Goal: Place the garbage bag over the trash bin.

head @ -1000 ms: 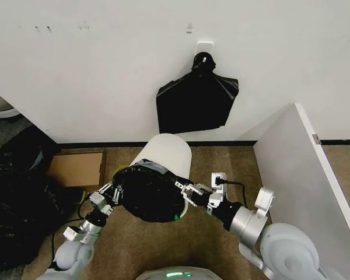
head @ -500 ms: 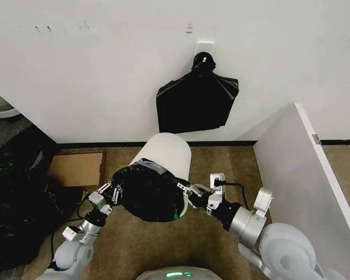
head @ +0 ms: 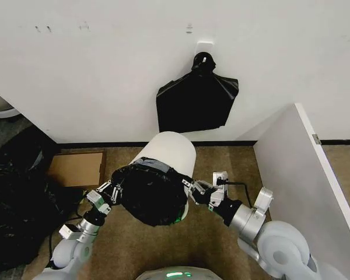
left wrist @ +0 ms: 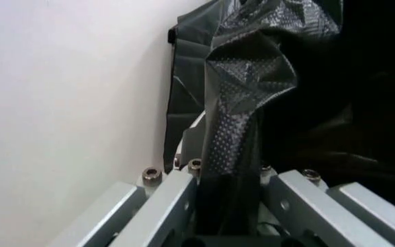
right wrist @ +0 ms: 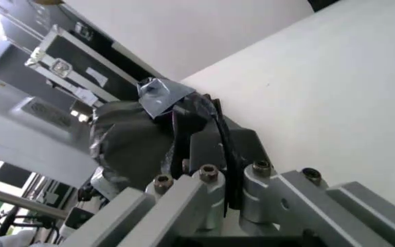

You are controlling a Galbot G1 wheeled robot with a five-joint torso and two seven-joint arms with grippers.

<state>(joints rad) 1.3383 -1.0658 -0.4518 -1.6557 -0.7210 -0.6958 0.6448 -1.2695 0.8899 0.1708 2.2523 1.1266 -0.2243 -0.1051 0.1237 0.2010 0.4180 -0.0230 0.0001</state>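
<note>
Both tools are clamped on the thin glossy black plastic garbage bag [head: 151, 195], one on each side of its mouth. Left tool [head: 112, 191] pinches the bag's left edge; the left wrist view shows a film fold [left wrist: 235, 128] held between closed fingers. Right tool [head: 191, 190] grips the right edge, with crumpled film [right wrist: 153, 139] caught in its closed fingers.

The bag is stretched over the near, open end of the round white plastic trash bin [head: 169, 151], which tilts toward the robot; the mouth looks already past the rim.

Step in hand, as I read it: seating the bag over the rim. Pull both sides evenly and keep the tension level. Thin film could tear or slip off one side if one arm leads.

Room: brown carpet floor [head: 221, 160], white wall [head: 105, 70] with a squarish black bag [head: 195, 102] hanging on a hook, a flat cardboard piece [head: 76, 169] to the left, and a white panel [head: 303, 175] to the right.
</note>
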